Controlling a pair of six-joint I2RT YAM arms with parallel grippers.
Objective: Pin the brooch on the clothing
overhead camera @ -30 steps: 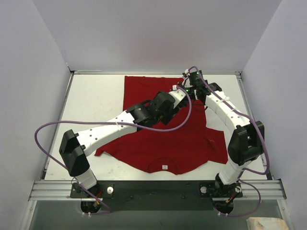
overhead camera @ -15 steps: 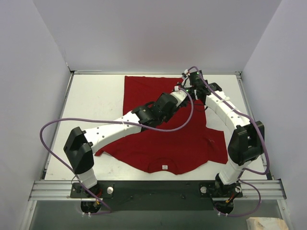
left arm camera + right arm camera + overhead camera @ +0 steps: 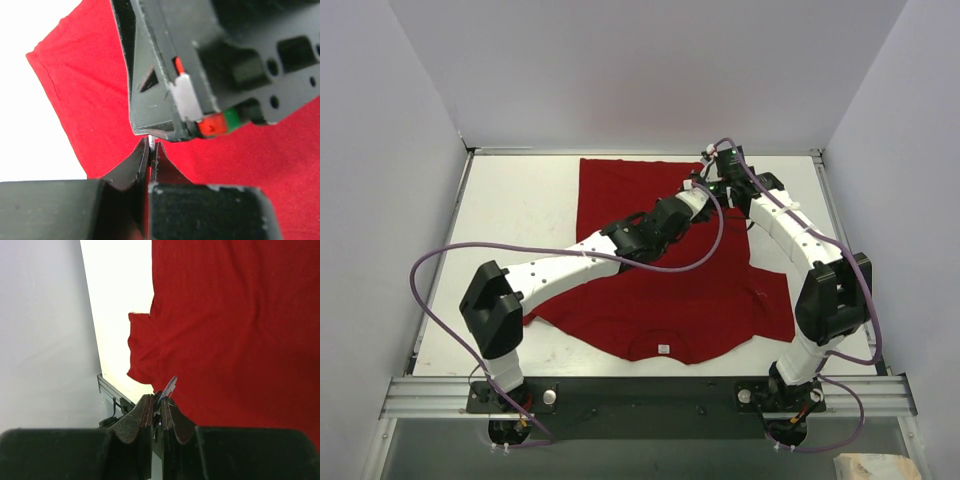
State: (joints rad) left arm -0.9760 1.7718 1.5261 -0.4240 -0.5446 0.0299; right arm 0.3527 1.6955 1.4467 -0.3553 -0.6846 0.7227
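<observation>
The clothing [image 3: 660, 300] is a red T-shirt lying flat on the white table, its collar and small white label [image 3: 663, 349] toward the near edge. Both grippers meet above its far right part. My right gripper [image 3: 160, 401] is shut on the brooch [image 3: 170, 385], a thin blue-silver piece sticking up from its tips over the red fabric [image 3: 235, 330]. My left gripper [image 3: 150, 146] is shut on a thin silver sliver of the brooch [image 3: 149, 141], directly under the right arm's black housing [image 3: 210, 60]. In the top view the left gripper [image 3: 701, 191] and the right gripper [image 3: 713, 186] touch tip to tip.
Bare white table [image 3: 520, 210] lies left of the shirt. Grey walls close in the left, far and right sides. A metal rail [image 3: 640, 395] runs along the near edge. Purple cables [image 3: 430, 270] loop off both arms.
The left arm stretched farther toward the right gripper, and its jaws went from open to shut on the brooch. The right arm and the shirt stayed put.
</observation>
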